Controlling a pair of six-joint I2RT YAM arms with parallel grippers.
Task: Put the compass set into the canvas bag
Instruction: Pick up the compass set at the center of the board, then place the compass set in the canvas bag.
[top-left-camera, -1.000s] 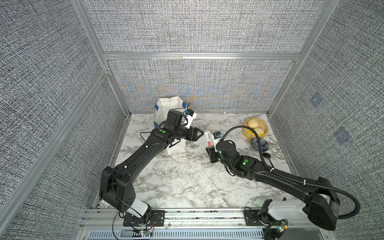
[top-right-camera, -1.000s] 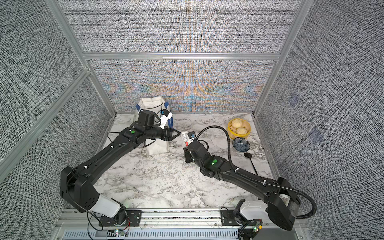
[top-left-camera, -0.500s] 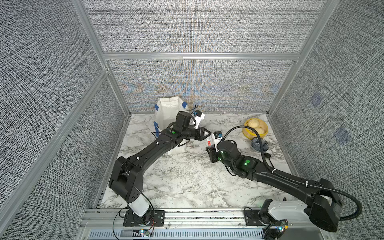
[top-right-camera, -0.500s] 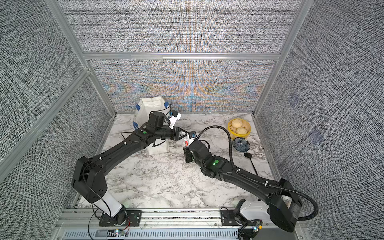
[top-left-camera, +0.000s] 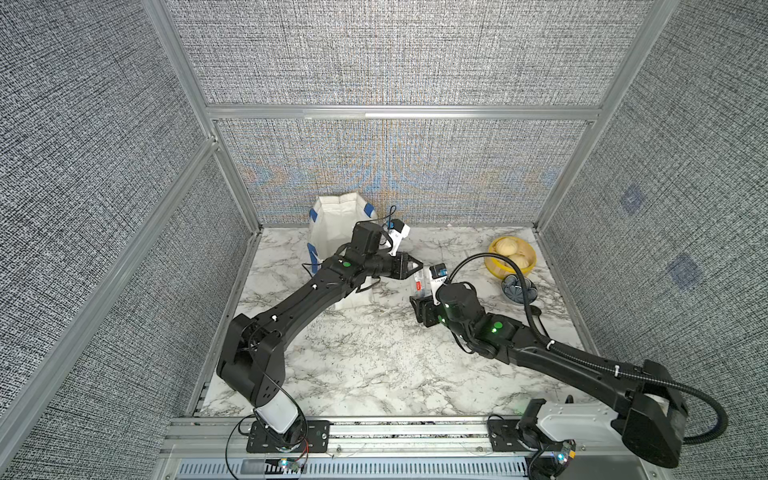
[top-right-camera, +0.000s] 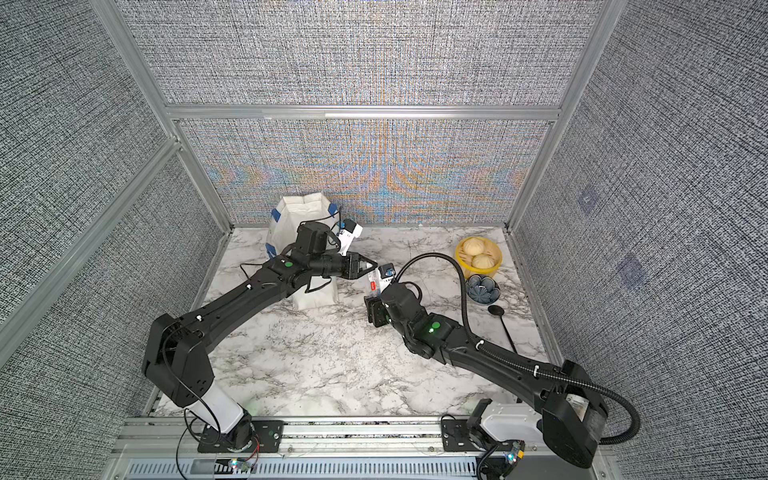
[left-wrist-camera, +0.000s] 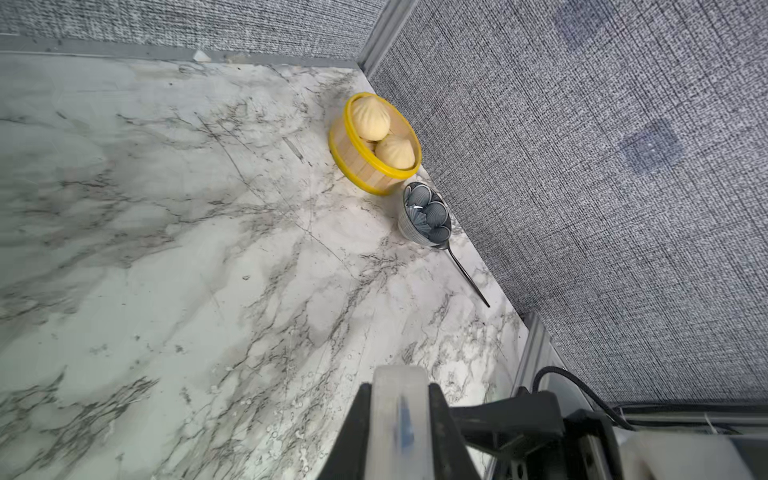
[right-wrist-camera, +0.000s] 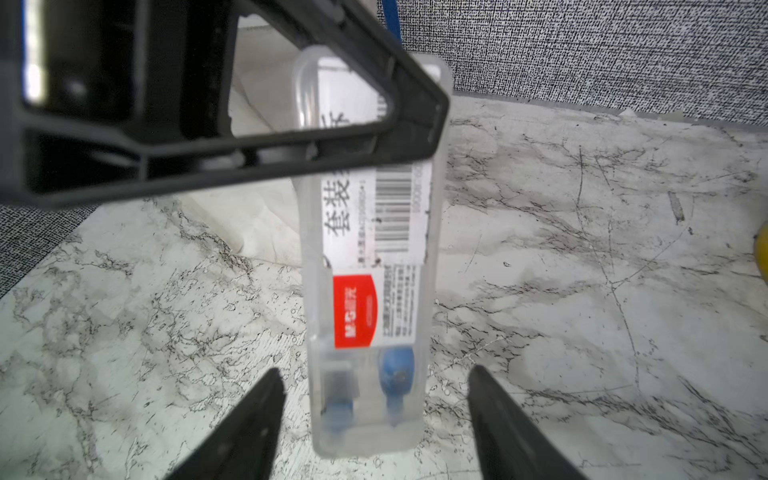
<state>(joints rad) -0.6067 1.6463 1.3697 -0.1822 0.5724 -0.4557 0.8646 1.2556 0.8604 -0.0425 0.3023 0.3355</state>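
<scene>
Above veined marble table (top-left-camera: 374, 374), our left gripper (top-left-camera: 419, 265) clamped on the clear oblong plastic compass set (right-wrist-camera: 370, 270), our right gripper (right-wrist-camera: 374, 374) with fingers apart

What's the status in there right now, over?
Left gripper shut on compass set. Right gripper open, astride it, not touching. Set not yet bagged. Canvas bag upright behind left arm.

Marble table (top-left-camera: 374, 357) bears canvas bag (top-left-camera: 332, 232), yellow steamer (left-wrist-camera: 365, 168), blue bowl (left-wrist-camera: 428, 212), probably a spoon (left-wrist-camera: 465, 276).
</scene>
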